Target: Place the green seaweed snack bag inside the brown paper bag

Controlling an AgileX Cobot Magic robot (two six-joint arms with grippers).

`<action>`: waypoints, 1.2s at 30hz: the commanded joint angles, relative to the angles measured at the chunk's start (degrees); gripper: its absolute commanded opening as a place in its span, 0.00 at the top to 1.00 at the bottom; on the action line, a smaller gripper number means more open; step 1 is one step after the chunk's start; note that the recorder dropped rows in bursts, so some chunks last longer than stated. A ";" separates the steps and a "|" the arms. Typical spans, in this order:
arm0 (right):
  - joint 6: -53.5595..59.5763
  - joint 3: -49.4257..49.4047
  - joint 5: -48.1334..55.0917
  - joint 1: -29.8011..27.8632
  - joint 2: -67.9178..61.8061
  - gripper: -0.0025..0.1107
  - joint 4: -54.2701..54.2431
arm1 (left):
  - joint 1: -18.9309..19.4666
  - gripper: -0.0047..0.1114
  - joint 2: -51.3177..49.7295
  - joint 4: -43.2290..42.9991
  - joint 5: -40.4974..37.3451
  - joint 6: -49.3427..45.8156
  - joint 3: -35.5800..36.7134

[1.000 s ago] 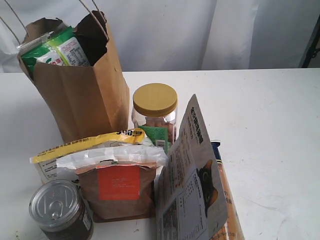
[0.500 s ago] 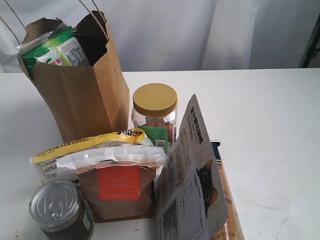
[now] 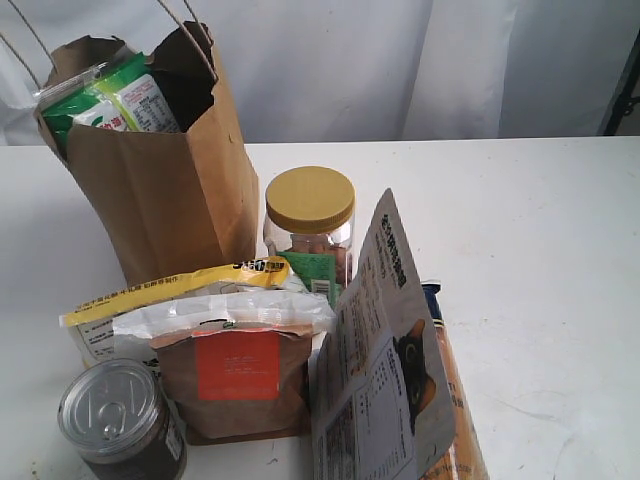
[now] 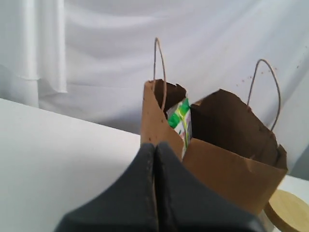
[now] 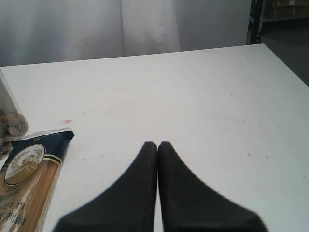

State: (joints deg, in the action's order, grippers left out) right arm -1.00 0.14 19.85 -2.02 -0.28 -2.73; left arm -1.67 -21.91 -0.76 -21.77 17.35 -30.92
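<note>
We see the long glossy bright-green seaweed snack bag (image 3: 100,100) standing inside the tall plain brown kraft paper bag (image 3: 160,200). Its top end sticks out above the ragged torn edge, and the white printed panel faces the exterior camera. The paper bag is upright at the back left of the white table (image 3: 540,250), with its thin string handles (image 4: 161,67) up.

In the left wrist view the green bag shows as a narrow strip in the open mouth, close against one wall. The left gripper (image 4: 155,146) has its black fingers pressed together with nothing clamped. It sits away from the paper bag and does not touch it.

The right gripper (image 5: 157,143) also has its fingers together and holds nothing. It is over bare table, well apart from the paper bag.

Other items sit in front of the paper bag:
- A clear plastic jar with a yellow screw lid (image 3: 309,205).
- A small green packet (image 3: 312,270), just in front of the jar.
- A yellow-topped white pouch (image 3: 165,288).
- A short brown pouch with an orange-red square label (image 3: 237,365), just in front of the white pouch.
- A silver pull-tab tin can (image 3: 115,410), at the near left.
- A grey pouch with a printed back (image 3: 385,350), standing tilted on the right of the group.
- A long orange spaghetti packet with a dark blue end (image 5: 29,174), lying flat on the table near the right gripper.
</note>
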 commanded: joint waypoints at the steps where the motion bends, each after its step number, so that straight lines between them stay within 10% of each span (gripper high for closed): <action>1: 0.21 -0.14 -0.10 -0.32 0.28 0.98 -0.13 | 1.85 0.95 3.96 0.30 6.86 -1.51 4.41; 36: 0.21 -0.14 -0.10 -0.32 0.28 0.98 -0.13 | 1.67 0.95 20.94 1.90 6.43 -13.46 29.79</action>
State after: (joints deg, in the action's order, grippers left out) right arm -1.00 0.14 19.85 -2.02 -0.28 -2.73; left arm -0.04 -2.53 0.61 -14.99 4.24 -2.36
